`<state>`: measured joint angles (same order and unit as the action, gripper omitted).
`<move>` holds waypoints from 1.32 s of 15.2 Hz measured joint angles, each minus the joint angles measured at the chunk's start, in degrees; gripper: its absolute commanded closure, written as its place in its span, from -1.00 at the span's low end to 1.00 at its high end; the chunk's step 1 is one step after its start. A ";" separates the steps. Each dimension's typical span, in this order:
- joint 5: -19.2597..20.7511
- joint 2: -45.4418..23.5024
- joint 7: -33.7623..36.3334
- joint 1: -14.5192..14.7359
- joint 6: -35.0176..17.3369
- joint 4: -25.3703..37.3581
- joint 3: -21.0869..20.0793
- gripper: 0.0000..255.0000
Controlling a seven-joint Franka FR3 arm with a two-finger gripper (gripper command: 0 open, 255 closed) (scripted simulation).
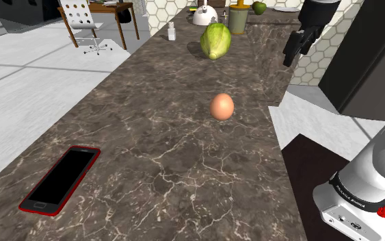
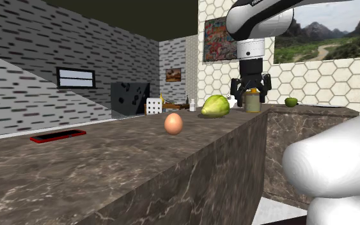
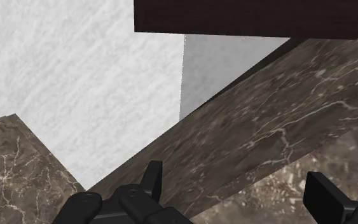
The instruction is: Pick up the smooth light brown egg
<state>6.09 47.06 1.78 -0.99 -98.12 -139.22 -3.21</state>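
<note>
Light brown egg [image 1: 221,107] — smooth, seemingly upright — on the counter.

This looks like a kitchen in a home. A long dark brown marble counter [image 1: 150,157] has food on top: a round green cabbage [image 1: 215,40], a small green apple [image 1: 259,7] and a light brown egg [image 1: 221,107]. The wall behind has white six-sided tiles [image 2: 338,77]. Farther off stand a white chair with holes in its back [image 1: 80,14] and a brown wooden desk [image 1: 109,7].

Shoulder cam: high, beside stand [image 1: 362,198], faces 11 o'clock along countertop [image 1: 150,157]. Second cam: low, close, countertop level, side-on. Wrist: down at countertop edge. Exterior pair share egg [image 1: 221,107], phone [image 1: 61,179].
</note>
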 measured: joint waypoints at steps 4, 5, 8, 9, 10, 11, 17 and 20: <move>-2.42 1.28 2.62 1.28 -2.55 -1.92 -1.81 -1.00; -3.65 2.16 4.07 2.00 -3.77 -3.16 -2.92 -1.00; -6.89 3.39 7.68 3.79 -7.86 -5.46 -5.61 -1.00; -7.96 4.28 8.83 4.45 -9.07 -6.48 -6.49 -1.00; -9.01 4.72 10.04 5.07 -10.43 -7.17 -7.49 -1.00; -10.12 5.06 11.41 5.74 -11.74 -7.70 -8.66 -1.00; -15.98 3.42 19.65 8.78 -22.13 -9.24 -16.51 -1.00; -18.12 2.27 23.47 9.69 -27.33 -9.40 -20.43 -1.00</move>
<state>-12.03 49.33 25.24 8.70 -125.45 -148.62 -23.64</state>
